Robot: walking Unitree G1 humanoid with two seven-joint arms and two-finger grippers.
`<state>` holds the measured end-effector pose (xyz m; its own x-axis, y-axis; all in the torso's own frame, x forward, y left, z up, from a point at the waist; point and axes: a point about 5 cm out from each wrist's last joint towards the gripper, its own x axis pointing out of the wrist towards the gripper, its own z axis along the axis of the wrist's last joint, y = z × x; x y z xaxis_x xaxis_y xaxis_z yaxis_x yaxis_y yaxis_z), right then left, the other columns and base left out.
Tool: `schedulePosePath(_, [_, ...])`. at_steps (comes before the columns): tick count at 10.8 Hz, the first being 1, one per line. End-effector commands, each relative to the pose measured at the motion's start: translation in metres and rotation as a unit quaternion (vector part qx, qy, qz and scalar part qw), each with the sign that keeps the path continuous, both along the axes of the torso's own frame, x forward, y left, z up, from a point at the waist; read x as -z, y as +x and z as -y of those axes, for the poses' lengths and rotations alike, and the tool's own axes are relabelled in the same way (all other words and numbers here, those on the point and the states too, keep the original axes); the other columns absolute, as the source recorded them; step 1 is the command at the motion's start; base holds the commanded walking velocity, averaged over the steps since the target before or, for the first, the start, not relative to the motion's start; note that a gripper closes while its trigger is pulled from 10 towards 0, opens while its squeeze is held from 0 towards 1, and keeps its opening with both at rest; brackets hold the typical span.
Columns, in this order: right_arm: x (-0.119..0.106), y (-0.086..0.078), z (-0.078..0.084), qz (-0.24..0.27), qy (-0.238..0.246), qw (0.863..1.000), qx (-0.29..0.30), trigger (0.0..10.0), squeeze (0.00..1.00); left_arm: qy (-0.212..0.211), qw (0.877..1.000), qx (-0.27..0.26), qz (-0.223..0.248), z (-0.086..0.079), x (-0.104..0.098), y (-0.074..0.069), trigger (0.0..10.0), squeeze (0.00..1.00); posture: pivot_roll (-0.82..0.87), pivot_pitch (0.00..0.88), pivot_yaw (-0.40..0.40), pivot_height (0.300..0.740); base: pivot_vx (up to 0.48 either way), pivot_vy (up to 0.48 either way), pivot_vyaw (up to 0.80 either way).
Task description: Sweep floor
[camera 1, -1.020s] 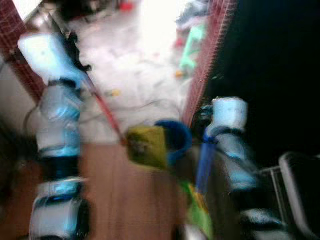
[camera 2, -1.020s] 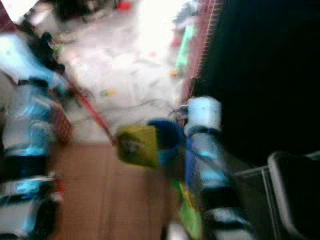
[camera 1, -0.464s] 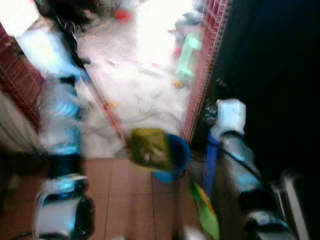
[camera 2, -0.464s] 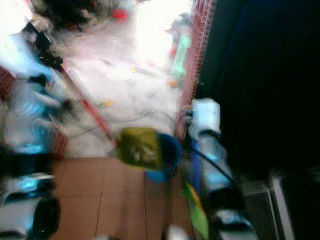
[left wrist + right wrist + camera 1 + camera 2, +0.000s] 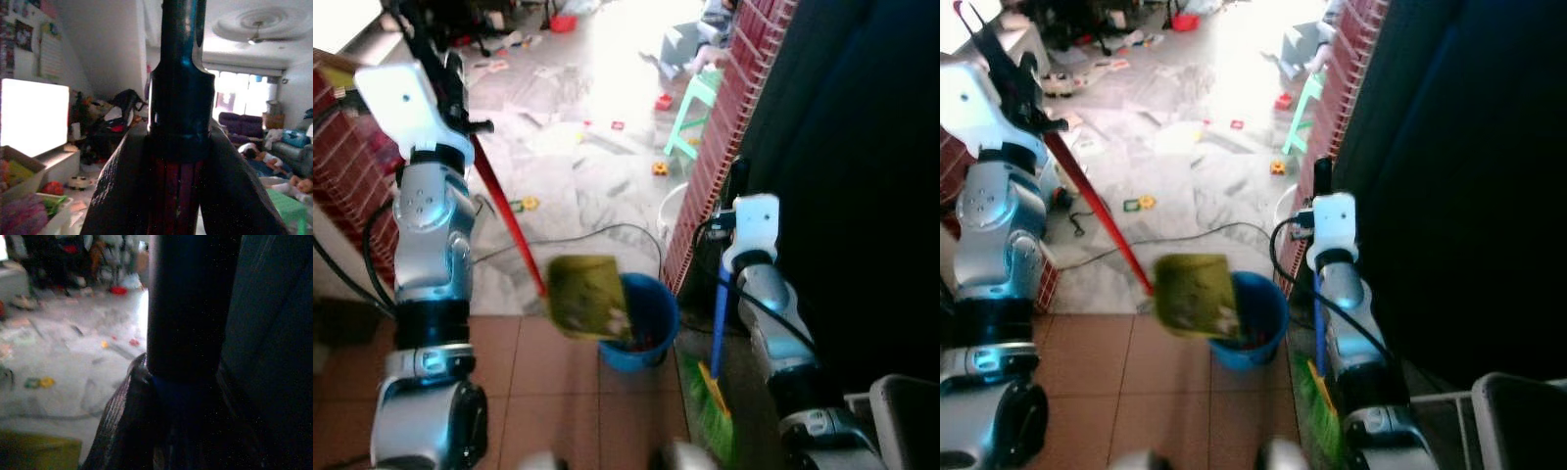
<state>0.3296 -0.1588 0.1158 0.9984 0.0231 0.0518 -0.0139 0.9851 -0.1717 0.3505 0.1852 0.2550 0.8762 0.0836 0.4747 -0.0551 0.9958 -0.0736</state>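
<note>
- The dustpan (image 5: 587, 296) had stayed tilted over the blue bucket (image 5: 651, 323) since a second earlier.
- Left gripper (image 5: 178, 147) clamped its stiff, light red handle (image 5: 507, 220); right gripper (image 5: 181, 382) clasped the broom (image 5: 717, 333).

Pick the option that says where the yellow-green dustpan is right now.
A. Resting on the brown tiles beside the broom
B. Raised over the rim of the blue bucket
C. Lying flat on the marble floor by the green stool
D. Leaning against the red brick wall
B: the yellow-green dustpan, on a red handle held by the left gripper, hangs tilted against the rim of the blue bucket.
</note>
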Motion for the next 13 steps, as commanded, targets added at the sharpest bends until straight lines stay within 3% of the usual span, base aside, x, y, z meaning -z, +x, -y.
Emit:
schedulePosePath(1, [-0.003,0.001,0.001,0.007,0.0,1.0,0.003,10.0,0.0,-0.006,0.999,0.01,0.042,0.007,-0.016,-0.003,10.0,0.0,-0.07,0.0,-0.032,0.74,0.0,0.0,0.0])
schedulePosePath(3, [-0.003,0.001,-0.001,0.006,0.001,1.0,0.001,10.0,0.0,0.02,0.998,0.019,0.047,0.023,-0.012,-0.001,10.0,0.0,-0.08,0.0,-0.032,0.74,0.0,0.0,0.0])
schedulePosePath(6, [-0.003,-0.001,-0.001,0.006,0.002,1.0,0.003,10.0,0.0,0.093,0.992,0.047,0.077,0.055,-0.006,-0.001,10.0,0.0,-0.09,0.0,-0.024,0.74,0.0,0.0,0.0])
schedulePosePath(10, [-0.001,-0.004,-0.002,0.005,0.005,1.0,0.006,10.0,0.0,0.135,0.975,0.148,0.094,0.114,0.009,-0.009,10.0,0.0,-0.1,0.001,-0.013,0.74,0.0,0.0,0.0])
schedulePosePath(11, [-0.001,-0.004,-0.002,0.005,0.005,1.0,0.008,10.0,0.0,0.152,0.963,0.202,0.091,0.129,0.013,-0.013,10.0,0.0,-0.1,0.004,-0.011,0.74,0.0,0.0,0.0])
schedulePosePath(12, [-0.001,-0.004,-0.001,0.005,0.005,1.0,0.009,10.0,0.0,0.23,0.907,0.343,0.078,0.164,0.029,-0.03,10.0,0.0,-0.09,0.006,-0.011,0.74,0.0,0.0,0.0])
schedulePosePath(13, [0.0,-0.004,-0.003,0.003,0.006,1.0,0.008,10.0,0.0,0.277,0.87,0.399,0.085,0.177,0.033,-0.044,10.0,0.0,-0.09,0.008,-0.013,0.74,0.0,0.0,0.0])
